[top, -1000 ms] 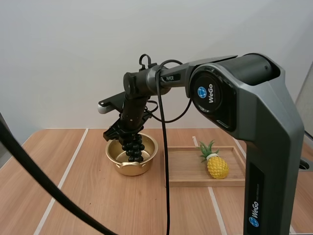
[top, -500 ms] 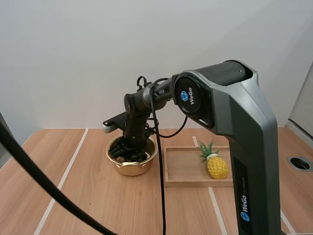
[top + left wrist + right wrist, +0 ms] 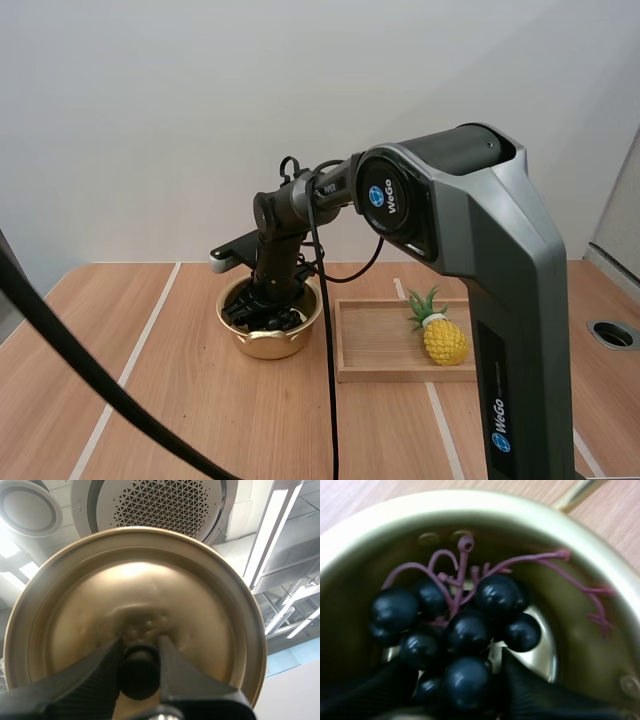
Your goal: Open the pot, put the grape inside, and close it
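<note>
Two grippers, both busy. The left gripper [image 3: 139, 647] has its fingers [image 3: 95, 680] clamped on the black knob [image 3: 138, 672] of the gold lid [image 3: 150, 580], so the lid is in the air and not on the pot.

In the high view, the gold pot [image 3: 262, 345] sits a bit left of centre on the wooden worktop [image 3: 180, 420], wide open. The right gripper [image 3: 268, 308] is dipped right down inside it. Its wrist view shows the dark grapes [image 3: 465, 630] resting on the pot's floor with the purple stems sticking up. The right fingers [image 3: 535, 695] sit on either side of the nearest berries and are opening to let them go.

Just right of the pot is a wooden tray [image 3: 380, 372], close beside it. A yellow pineapple [image 3: 443, 340] lies in the tray's right half, leaves pointing to the upper left.
</note>
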### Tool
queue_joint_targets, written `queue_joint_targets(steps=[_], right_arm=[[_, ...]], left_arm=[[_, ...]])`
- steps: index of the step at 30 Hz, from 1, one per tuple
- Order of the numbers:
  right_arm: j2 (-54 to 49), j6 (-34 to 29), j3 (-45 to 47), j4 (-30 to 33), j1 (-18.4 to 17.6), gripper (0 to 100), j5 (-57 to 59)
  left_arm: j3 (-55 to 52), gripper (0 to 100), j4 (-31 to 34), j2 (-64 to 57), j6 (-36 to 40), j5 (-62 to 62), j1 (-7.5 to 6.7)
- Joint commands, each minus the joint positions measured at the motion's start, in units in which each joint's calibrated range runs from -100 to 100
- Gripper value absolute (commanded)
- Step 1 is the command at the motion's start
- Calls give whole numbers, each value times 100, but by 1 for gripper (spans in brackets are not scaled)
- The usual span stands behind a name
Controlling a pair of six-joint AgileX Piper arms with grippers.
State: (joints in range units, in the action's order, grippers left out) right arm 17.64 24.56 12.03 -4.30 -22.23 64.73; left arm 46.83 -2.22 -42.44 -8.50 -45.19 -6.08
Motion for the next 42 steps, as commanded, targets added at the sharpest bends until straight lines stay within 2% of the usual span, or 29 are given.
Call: queue_joint_targets(steps=[1,13,20,37,42], right_arm=[[-50,39,40,-2,-6,100,175],[-419,29,13,-2,-6,100,139],[-1478,29,-164,20,-6,100,120],[-3657,10,-1428,12,-6,100,246],[-4034,-223,-1876,400,98,100,246]], left_arm=[[25,0,-13,-3,-17,131,0],[25,0,-13,-3,-17,131,0],[25,0,-25,-4,-17,131,0],[25,0,-25,-28,-17,131,0],[25,0,-25,-28,-17,131,0]])
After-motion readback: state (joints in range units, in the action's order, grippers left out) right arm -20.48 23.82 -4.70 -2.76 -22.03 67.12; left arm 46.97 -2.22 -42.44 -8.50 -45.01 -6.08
